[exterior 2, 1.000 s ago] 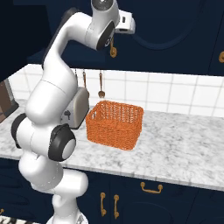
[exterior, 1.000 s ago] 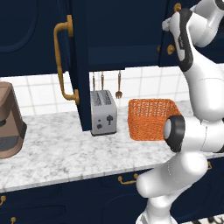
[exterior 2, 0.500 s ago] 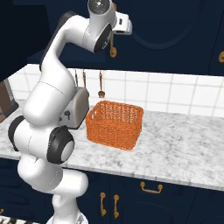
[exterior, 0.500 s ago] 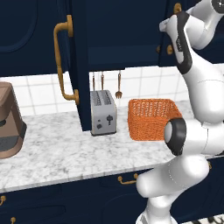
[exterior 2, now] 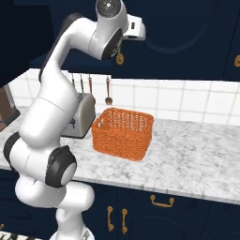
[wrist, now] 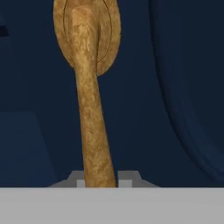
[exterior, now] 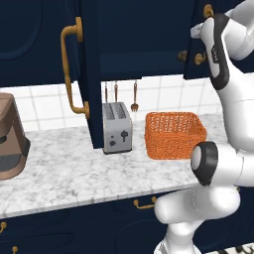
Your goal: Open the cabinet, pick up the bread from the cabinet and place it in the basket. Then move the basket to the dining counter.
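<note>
Reaching high at the upper right of the left base view, the gripper (wrist: 99,181) pinches the cabinet (exterior: 139,34) door's brass handle (wrist: 89,100).

this was a home kitchen. dark navy wall cabinets (exterior: 129,34) with curved brass handles (exterior: 70,69) hung over a white tiled backsplash (exterior 2: 187,101), where utensils (exterior: 134,96) hung from a rail. a marble-topped table (exterior: 64,173) over navy drawers with gold pulls carried a silver toaster (exterior: 117,127), a brown coffee machine (exterior: 10,136) and an orange wicker basket (exterior: 174,134).
</note>
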### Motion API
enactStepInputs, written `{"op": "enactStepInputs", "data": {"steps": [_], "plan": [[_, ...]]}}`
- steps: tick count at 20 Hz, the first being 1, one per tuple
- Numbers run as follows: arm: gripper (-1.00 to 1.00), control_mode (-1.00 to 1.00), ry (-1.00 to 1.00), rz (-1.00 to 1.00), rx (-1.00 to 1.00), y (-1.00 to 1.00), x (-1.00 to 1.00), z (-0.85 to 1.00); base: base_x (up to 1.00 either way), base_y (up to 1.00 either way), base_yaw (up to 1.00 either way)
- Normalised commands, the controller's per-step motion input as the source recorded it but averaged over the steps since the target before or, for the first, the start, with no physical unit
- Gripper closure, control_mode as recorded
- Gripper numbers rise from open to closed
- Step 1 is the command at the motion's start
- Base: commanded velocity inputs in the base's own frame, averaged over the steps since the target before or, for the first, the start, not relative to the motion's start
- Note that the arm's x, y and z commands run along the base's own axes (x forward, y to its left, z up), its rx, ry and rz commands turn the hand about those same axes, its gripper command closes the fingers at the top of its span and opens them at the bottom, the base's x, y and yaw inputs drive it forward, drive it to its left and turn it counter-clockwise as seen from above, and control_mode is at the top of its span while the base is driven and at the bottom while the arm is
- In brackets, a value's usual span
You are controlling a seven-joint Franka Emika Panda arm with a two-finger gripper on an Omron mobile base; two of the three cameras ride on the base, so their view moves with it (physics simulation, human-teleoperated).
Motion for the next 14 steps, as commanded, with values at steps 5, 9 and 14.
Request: {"op": "enactStepInputs", "data": {"steps": [5, 9, 14], "plan": [[1.00, -1.00, -0.08, 0.01, 0.00, -0.94, -1.00, -0.12, 0.00, 0.00, 0.00], [1.00, -1.00, -0.16, 0.08, 0.00, -1.00, -1.00, -0.22, 0.00, 0.00, 0.00], [1.00, -1.00, -0.03, 0.08, 0.03, -1.00, -1.00, 0.04, 0.00, 0.00, 0.00]]}}
